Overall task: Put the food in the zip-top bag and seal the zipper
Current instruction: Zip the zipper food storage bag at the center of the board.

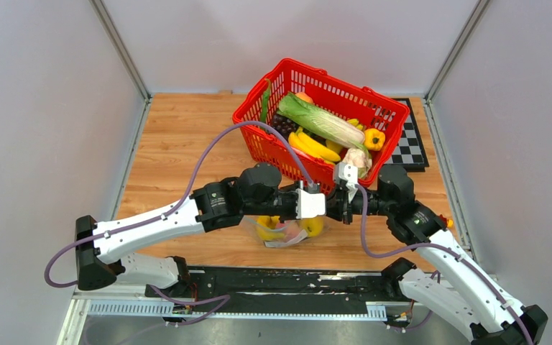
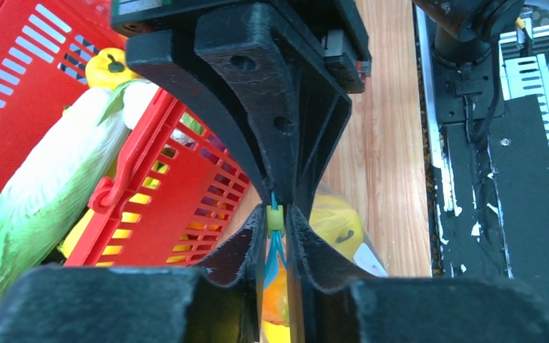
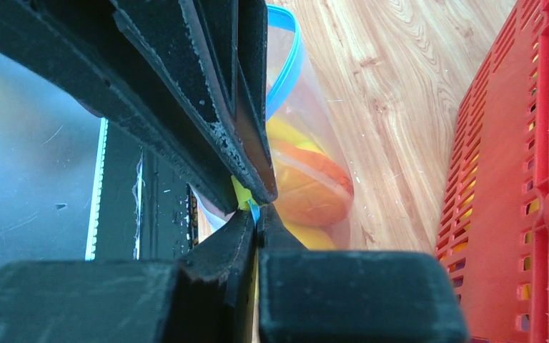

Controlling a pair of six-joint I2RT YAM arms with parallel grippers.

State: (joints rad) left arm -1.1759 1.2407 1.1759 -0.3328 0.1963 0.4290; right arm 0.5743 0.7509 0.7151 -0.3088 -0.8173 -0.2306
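Note:
The zip-top bag lies on the wooden table under both wrists, with yellow round fruits and a pinkish piece inside. My left gripper and right gripper meet tip to tip over it. In the left wrist view my left gripper is shut on the teal zipper at a small yellow-green slider. In the right wrist view my right gripper is shut on the zipper, with an orange piece in the bag just beyond.
The red basket stands just behind the grippers. It holds the long cabbage, bananas, a yellow pepper and the cauliflower. A checkerboard lies at the back right. A black rail runs along the near edge.

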